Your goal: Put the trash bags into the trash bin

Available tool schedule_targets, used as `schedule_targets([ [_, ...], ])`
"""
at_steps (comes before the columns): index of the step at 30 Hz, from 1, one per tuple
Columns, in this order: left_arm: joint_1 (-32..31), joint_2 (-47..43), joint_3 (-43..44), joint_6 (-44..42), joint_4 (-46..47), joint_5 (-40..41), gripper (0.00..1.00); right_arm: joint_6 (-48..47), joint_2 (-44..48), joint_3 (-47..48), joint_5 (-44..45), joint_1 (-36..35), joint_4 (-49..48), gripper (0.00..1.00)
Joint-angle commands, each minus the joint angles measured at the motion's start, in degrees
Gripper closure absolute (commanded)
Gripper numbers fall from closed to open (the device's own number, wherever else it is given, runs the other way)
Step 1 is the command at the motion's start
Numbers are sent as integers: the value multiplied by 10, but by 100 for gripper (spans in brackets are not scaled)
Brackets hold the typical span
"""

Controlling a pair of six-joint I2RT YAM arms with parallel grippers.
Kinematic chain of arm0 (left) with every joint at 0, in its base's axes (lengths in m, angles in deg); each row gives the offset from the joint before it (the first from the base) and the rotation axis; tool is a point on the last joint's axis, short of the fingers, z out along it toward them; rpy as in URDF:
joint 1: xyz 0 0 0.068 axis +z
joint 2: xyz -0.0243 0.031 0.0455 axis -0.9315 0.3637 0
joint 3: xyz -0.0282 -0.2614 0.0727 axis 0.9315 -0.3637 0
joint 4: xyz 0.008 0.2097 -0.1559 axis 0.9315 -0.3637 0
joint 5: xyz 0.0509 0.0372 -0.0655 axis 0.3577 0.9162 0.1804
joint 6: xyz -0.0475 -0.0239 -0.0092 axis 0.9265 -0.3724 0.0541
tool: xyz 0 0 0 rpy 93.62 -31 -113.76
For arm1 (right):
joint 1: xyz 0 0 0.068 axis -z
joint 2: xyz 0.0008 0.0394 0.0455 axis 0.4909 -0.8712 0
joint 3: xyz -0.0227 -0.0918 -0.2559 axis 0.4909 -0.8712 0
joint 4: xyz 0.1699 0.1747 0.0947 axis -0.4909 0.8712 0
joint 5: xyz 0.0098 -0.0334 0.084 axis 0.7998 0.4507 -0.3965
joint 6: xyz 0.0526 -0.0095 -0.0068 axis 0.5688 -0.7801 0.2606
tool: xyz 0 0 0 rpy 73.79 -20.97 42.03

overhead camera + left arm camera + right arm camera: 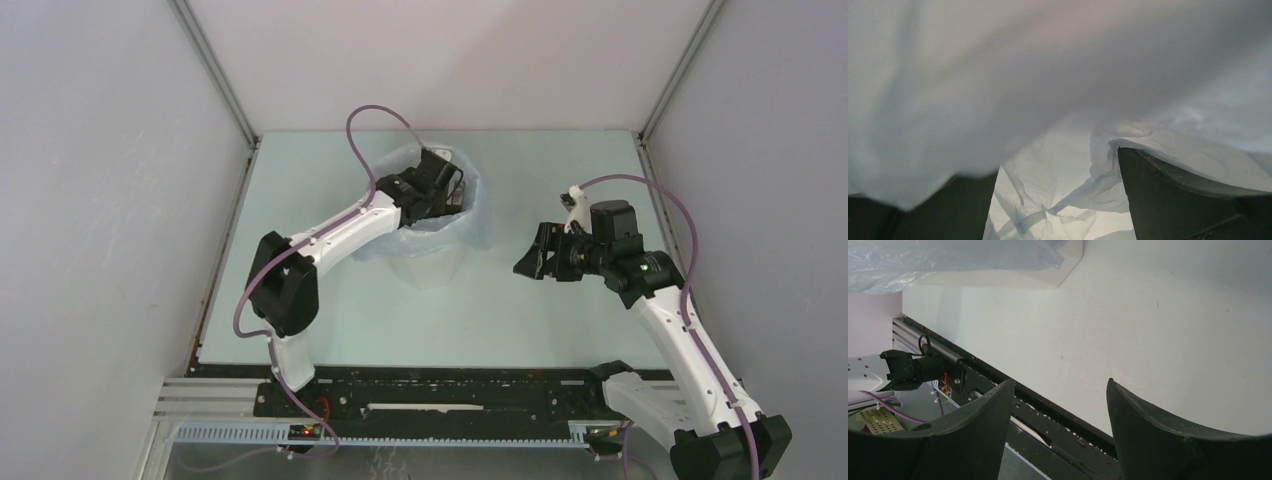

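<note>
Over near the middle of the table (560, 180), top view first: the trash bin (428, 262) stands upright with the trash bag (483, 222) sitting in it, its pale-blue film folded out over the rim. The left gripper (445, 185) reaches down into the bin's mouth, inside the bag. The right gripper (530, 260) hangs over the table to the right, well apart from the bin.

Left wrist cam is mostly blurry film right against the lens. Its fingers (1173, 200) are spread, with crinkled bag in the gap and a fold draped over one.

Right wrist cam: fingers (1158, 440) spread, nothing between them, bare table below. The bin's base and some of the bag are at the top left.
</note>
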Motion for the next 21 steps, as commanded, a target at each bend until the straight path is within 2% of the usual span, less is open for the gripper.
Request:
schedule_targets([
  [1,7,0,-45,10,61,4,8,-12,5,22,4,1,2,23],
  [8,7,-20,-112,10,105,13,8,-4,6,22,-6,4,4,23],
  [12,8,-40,-80,1,76,26,7,1,7,22,-12,4,5,23],
  [21,7,-82,26,-16,-22,2,6,13,3,22,-23,6,-12,23],
])
